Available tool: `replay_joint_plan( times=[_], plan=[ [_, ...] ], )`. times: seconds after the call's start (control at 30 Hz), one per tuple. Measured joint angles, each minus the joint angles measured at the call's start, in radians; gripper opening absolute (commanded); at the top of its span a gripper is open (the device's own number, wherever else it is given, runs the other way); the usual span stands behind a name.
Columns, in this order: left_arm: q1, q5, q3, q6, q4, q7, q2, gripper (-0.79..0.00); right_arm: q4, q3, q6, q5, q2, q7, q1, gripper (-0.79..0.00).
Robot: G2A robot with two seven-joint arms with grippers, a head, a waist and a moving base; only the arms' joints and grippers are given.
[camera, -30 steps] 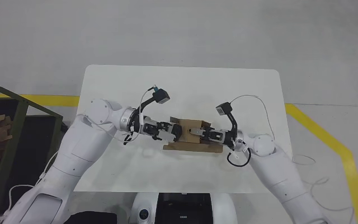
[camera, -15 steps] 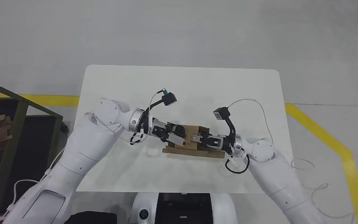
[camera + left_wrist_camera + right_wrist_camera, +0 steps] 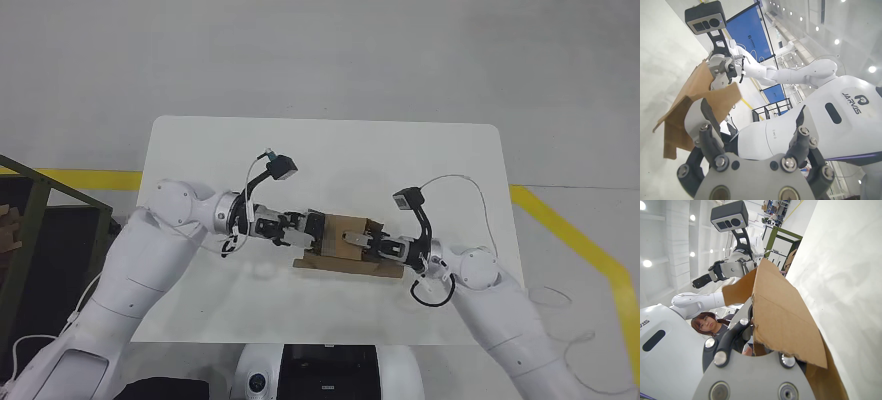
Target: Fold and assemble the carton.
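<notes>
Carton (image 3: 340, 222) held up above the worktop (image 3: 420, 160) by the right gripper, between the two grippers: left gripper (image 3: 314, 232) at one end, right gripper (image 3: 351, 240) at the opposite end.

Left gripper (image 3: 310, 228) backs out from over the middle of the carton (image 3: 330, 262) to its left end, and its wrist swings away versus 0.5 s ago. Right gripper (image 3: 354, 239) shifts slightly right. The carton looks less flattened, near its shape 1 s ago.
</notes>
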Motion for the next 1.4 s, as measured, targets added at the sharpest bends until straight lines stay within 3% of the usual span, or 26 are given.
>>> replay_joint_plan(
  times=[0.73,1.23,1.4],
  plan=[
    [0.001,0.046,-0.02,-0.002,0.048,0.048,0.007,0.0,-0.057,-0.06,0.036,0.013,0.0,0.072,-0.004,-0.785],
    [-0.006,0.037,0.015,0.004,0.026,0.023,0.002,0.0,-0.035,-0.114,0.036,-0.003,-0.012,0.047,0.028,-0.785],
    [-0.002,0.031,-0.007,-0.028,0.043,0.05,0.004,0.0,-0.035,-0.098,0.026,0.004,-0.009,0.04,0.024,-0.785]
  ],
)
